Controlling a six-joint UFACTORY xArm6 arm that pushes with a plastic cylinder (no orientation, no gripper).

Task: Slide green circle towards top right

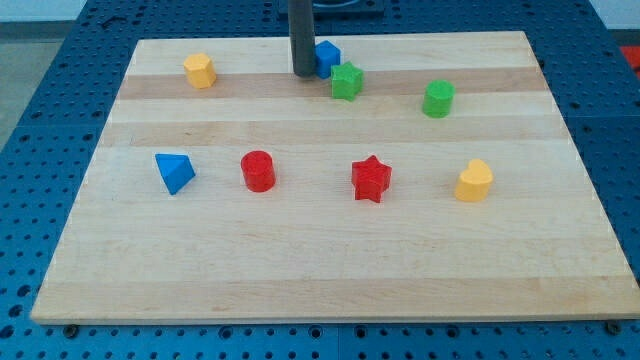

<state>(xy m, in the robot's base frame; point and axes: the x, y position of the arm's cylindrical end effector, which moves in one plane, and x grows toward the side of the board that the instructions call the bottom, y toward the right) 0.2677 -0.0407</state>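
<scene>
The green circle (438, 98), a short green cylinder, stands in the upper right part of the wooden board (330, 270). My tip (302, 73) rests on the board near the view's top centre, well to the left of the green circle. A blue cube (327, 57) sits just right of the rod, partly behind it. A green star (347, 81) lies right of the tip, between it and the green circle.
A yellow hexagon (200, 70) is at the top left. A blue triangle (175, 172), a red cylinder (258, 170), a red star (371, 179) and a yellow heart-like block (475, 181) stand in a row across the middle.
</scene>
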